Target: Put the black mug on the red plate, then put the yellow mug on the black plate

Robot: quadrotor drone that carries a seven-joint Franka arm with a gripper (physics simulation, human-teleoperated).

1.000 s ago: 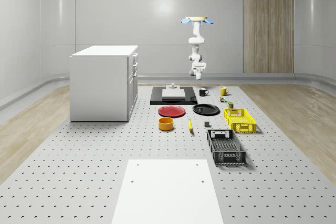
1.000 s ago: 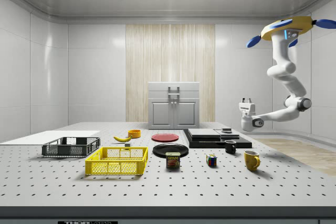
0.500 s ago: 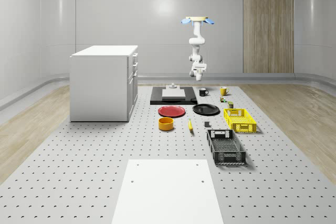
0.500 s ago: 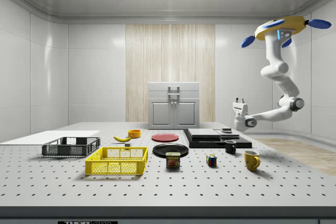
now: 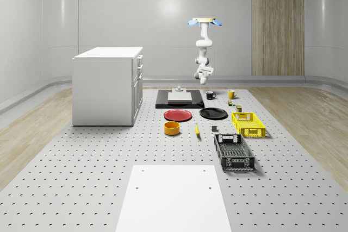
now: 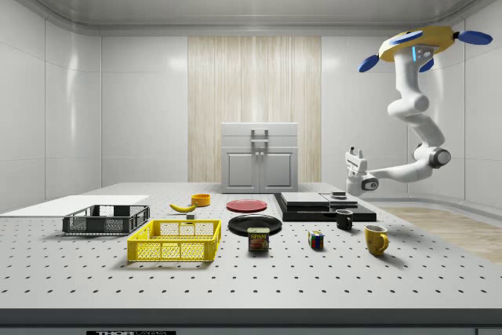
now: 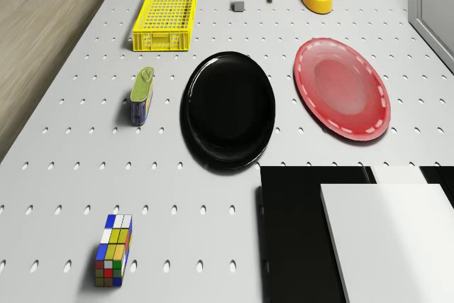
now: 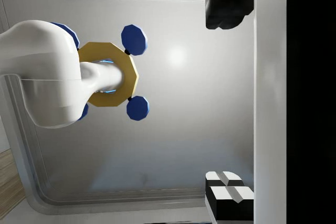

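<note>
Hand [image 6: 354, 152] empty, fingers parted, above perforated grey table [image 6: 314, 280] under hovering drone [image 6: 420, 41].

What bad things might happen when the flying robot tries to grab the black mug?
1. The gripper points upward, above the black mug. It must turn over first; a hasty swing might knock the mug.
2. The yellow mug and the black slab sit close to the black mug, so the arm could bump either.
3. The drone hovers high, so any wobble may shift the gripper off target.
</note>
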